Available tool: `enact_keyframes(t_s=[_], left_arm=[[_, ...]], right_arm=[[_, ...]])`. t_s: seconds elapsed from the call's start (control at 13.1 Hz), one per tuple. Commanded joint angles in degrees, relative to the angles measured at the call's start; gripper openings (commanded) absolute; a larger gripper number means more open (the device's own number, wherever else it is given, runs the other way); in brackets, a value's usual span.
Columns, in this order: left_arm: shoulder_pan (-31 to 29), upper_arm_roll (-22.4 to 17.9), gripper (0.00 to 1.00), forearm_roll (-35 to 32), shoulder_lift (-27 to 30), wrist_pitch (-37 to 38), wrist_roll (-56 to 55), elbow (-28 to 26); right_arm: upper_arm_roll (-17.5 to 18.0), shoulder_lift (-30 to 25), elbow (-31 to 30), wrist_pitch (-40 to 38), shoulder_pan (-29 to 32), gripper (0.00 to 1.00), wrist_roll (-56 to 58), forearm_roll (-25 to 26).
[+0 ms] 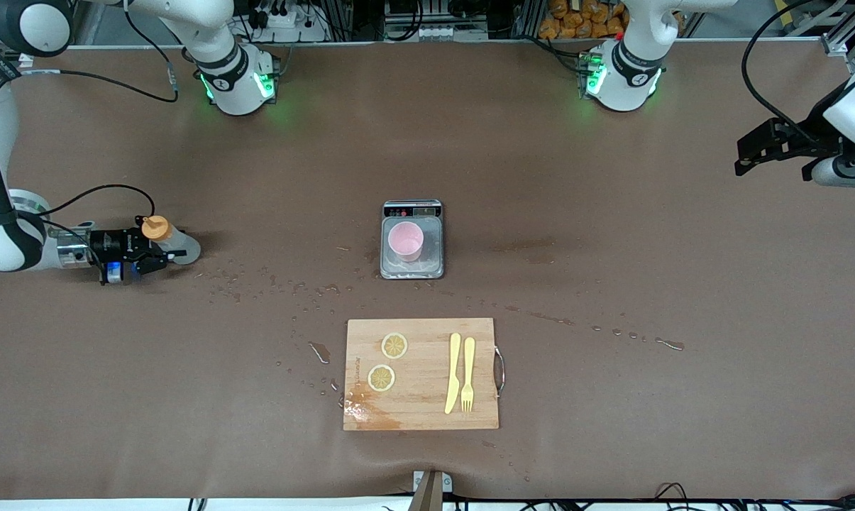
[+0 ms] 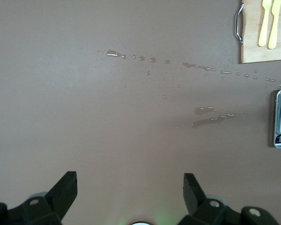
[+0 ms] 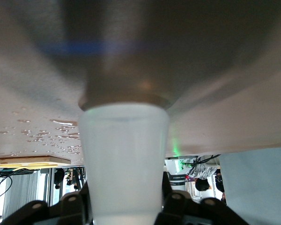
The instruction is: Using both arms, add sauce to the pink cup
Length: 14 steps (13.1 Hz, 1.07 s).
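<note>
2 tools are in play. The right tool [image 1: 159,257] sits low at the right arm's end of the surface [image 1: 611,284], its fingers on either side of the sauce bottle [image 1: 168,240], which stands on the surface with its orange cap up. The right wrist view shows the whitish bottle body [image 3: 124,164] filling the gap between the fingers; whether they are pressing it or have just slackened, I cannot tell. The left tool [image 1: 746,157] hangs released, jaws spread wide and holding nothing, over the left arm's end of the surface, where that arm waits.

Outward from there, the pink cup [image 1: 405,241] stands on a small scale [image 1: 412,238] near the middle of the surface, well apart from the bottle. I can make out no sauce in the cup. Nearer the front camera lies a wooden board [image 1: 421,374] carrying 2 lemon slices [image 1: 394,345], a yellow knife [image 1: 453,373] and a yellow fork [image 1: 467,374]. Drops of liquid [image 1: 271,284] are scattered on the surface between the bottle and the board.

Judging by this, the task is either at its start or near its end: the bottle is upright and away from the cup, no pouring is under way, and the left arm has no part in hand.
</note>
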<state>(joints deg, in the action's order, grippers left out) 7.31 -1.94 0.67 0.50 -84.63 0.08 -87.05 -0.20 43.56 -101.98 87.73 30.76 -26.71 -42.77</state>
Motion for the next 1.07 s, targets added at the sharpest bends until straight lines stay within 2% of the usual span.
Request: enact_keyframes(t_s=[0.0, 0.31, 0.46, 0.61, 0.76, 0.99], left_arm=[[-0.28, 0.01, 1.00, 1.09, 0.47, 0.69, 0.01, 0.30], [-0.28, 0.01, 1.00, 1.09, 0.47, 0.69, 0.09, 0.30], [-0.28, 0.10, 1.00, 1.09, 0.47, 0.78, 0.01, 0.30], [-0.28, 0.01, 1.00, 1.09, 0.47, 0.78, 0.09, 0.30], [-0.28, 0.01, 1.00, 1.09, 0.47, 0.78, 0.09, 0.30], [-0.28, 0.01, 1.00, 1.09, 0.47, 0.69, 0.09, 0.13]], right_arm=[[0.73, 0.21, 4.49, -2.21, 1.23, 1.00, -0.45, 0.31], [0.73, 0.13, 17.74, -9.84, 1.41, 1.00, -0.44, 9.53], [1.16, -0.40, 24.86, -14.23, 0.45, 1.00, -0.36, 15.06], [1.43, -1.19, 31.20, -18.28, -2.09, 1.00, 0.08, 18.50], [1.69, -3.46, 34.12, -20.31, -5.34, 1.00, 0.17, 20.09], [1.61, -9.88, 34.57, -20.32, -11.40, 1.00, 0.08, 20.36]])
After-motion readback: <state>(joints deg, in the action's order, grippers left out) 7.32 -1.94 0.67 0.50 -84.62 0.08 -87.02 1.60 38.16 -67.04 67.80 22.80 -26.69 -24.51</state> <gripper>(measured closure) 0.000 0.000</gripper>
